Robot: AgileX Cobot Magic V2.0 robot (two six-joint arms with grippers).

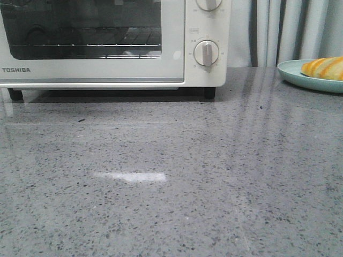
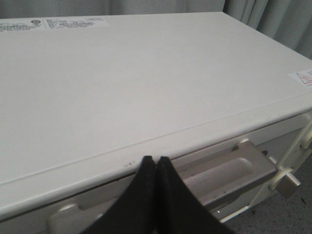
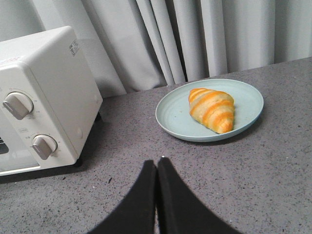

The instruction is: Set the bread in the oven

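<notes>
Plainly, the golden-orange croissant-shaped bread with pale cream stripes (image 3: 212, 109) lies on a round pale blue-green plate (image 3: 170, 117) out on the speckled grey stone table (image 3: 273, 170), ahead of the right end effector (image 3: 156, 165) and a little to its right, well apart from it. That right end effector has its two black fingers pressed together with nothing between them, poised above bare table. To its left stands the white Toshiba countertop toaster oven (image 3: 48, 83), whose two round white dials (image 3: 45, 145) face forward (one above the other). In the front view the oven's glass door (image 1: 80, 29) is closed, a wire rack showing behind the glass, and the plate with the bread sits at the far right edge of the table. The left end effector (image 2: 155, 163) is likewise pressed together and empty, hovering over the front edge of the oven's flat white top, with the door's pale handle (image 2: 229, 170) just below and beyond its fingertips. Grey curtains (image 3: 195, 39) hang behind everything.
</notes>
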